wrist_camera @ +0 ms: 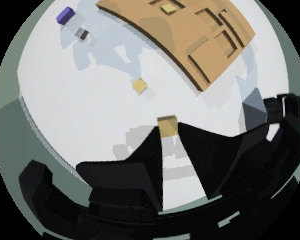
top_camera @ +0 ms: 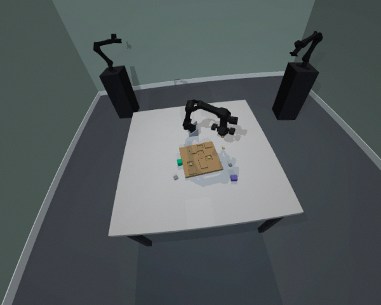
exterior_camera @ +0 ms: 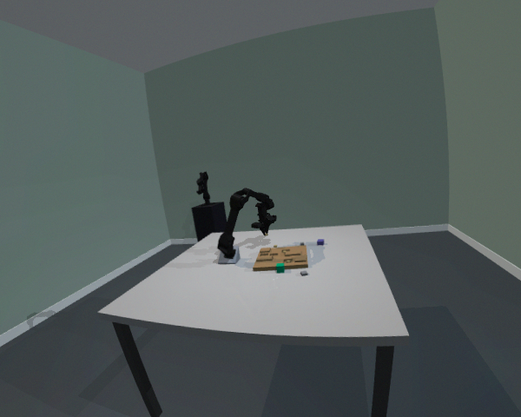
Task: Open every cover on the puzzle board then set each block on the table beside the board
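Gripper point(top_camera: 221, 133) clamped on a small tan block point(wrist_camera: 168, 124), hanging above the tabletop point(top_camera: 151, 203) just past the upper-right corner of the puzzle board point(top_camera: 216, 169) in the top view, off the board. Board near frame centre, tan, covers and wells visible but too small to sort open from closed; two tan blocks point(top_camera: 211, 156) seen in wells on the board. Another tan block point(top_camera: 223, 148) on the tabletop right of the board's upper edge, just below the gripper. Green block point(top_camera: 179, 161) touching or just beside the board's left edge. Grey block point(top_camera: 175, 177) lower left of the board, apart from it. Second grey block point(top_camera: 230, 164) right of the board, purple block point(top_camera: 233, 178) lower right. Wrist view: tan block between the fingertips at centre, board in upper right.
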You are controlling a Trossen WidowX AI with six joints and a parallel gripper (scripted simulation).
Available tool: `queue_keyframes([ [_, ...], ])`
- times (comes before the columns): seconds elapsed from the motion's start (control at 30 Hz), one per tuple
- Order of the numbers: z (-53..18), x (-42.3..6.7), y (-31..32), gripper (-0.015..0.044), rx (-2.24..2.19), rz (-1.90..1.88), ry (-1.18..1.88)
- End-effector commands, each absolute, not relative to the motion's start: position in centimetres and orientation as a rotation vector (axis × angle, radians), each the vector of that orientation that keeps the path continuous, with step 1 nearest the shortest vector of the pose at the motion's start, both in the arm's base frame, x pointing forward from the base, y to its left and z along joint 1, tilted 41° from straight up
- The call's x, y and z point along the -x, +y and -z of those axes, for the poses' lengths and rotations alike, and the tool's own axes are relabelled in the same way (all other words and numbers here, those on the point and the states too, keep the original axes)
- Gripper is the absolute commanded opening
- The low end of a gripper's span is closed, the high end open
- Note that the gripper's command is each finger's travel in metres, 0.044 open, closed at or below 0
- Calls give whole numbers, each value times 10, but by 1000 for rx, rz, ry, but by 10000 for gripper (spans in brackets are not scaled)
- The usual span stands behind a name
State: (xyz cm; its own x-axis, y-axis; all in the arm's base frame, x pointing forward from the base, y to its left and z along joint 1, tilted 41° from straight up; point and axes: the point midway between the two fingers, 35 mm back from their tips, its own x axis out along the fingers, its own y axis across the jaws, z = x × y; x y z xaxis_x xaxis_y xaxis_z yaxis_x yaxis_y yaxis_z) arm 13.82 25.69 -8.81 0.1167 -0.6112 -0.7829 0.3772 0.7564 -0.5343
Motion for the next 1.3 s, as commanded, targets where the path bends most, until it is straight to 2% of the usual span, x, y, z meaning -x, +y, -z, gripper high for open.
queue_keyframes([
  [0.0,98,-139,247,80,244,741,1259],
  [1.27,144,-145,207,80,245,742,1257],
])
